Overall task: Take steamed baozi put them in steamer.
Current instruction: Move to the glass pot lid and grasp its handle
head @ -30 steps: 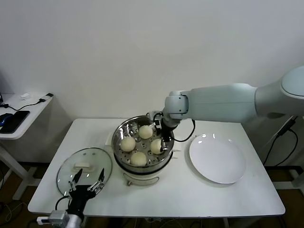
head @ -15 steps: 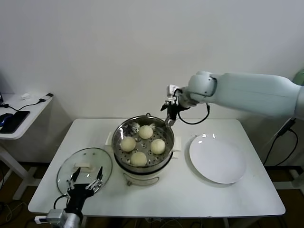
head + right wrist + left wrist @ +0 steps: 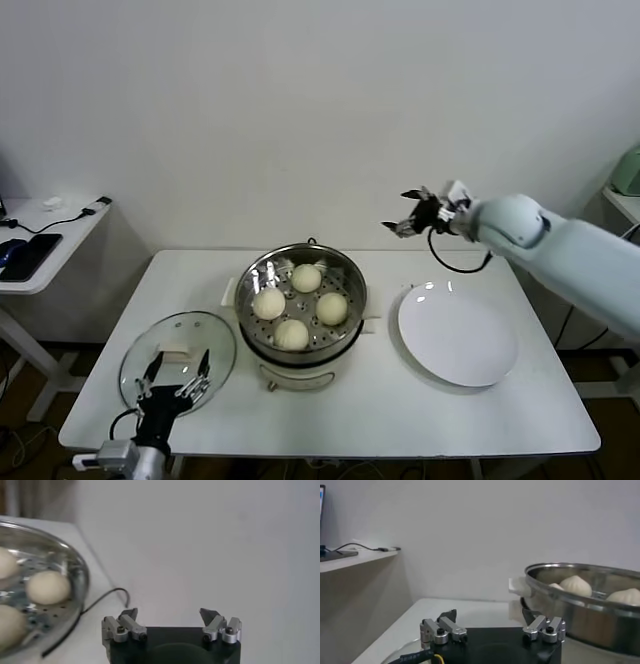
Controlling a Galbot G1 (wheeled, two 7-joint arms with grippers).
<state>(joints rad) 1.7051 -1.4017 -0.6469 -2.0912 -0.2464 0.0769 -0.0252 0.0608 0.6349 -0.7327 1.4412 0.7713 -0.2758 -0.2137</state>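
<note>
All 4 baozi [image 3: 291, 333] sit in the steamer [image 3: 300, 352], left of and below the right gripper [image 3: 414, 216], wide and empty; left gripper [image 3: 176, 376] wide, near the lid [image 3: 178, 355].

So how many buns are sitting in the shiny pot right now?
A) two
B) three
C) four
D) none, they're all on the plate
C: the head view shows four steamed baozi lying on the perforated tray inside the steamer, while the white plate beside it holds none.
</note>
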